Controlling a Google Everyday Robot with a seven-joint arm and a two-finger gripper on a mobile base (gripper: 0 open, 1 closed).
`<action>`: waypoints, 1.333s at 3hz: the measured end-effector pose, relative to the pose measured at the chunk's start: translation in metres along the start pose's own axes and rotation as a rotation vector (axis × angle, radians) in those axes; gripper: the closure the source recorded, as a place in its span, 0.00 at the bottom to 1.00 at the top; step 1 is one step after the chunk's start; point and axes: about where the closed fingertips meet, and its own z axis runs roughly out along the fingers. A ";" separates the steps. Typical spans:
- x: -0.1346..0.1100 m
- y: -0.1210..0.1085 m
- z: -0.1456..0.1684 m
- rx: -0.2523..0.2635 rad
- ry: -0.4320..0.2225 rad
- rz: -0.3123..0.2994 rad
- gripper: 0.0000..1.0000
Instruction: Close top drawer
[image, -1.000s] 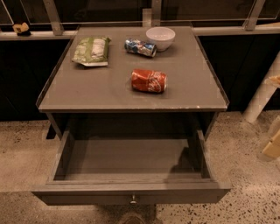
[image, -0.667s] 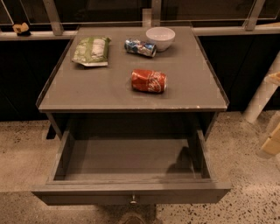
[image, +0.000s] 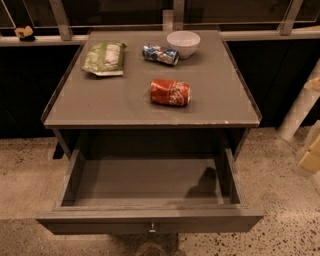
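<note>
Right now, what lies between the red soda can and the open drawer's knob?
Camera view: bare tabletop, then the empty inside of the top drawer. The gripper seems to sit higher than the knob.

Top drawer (image: 90, 222) open — gripper (image: 150, 248) higher than its knob (image: 153, 228).
</note>
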 end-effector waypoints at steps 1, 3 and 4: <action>-0.011 0.028 -0.027 0.053 -0.004 -0.035 0.00; -0.016 0.094 -0.054 0.120 -0.004 -0.079 0.00; -0.016 0.094 -0.054 0.120 -0.004 -0.079 0.00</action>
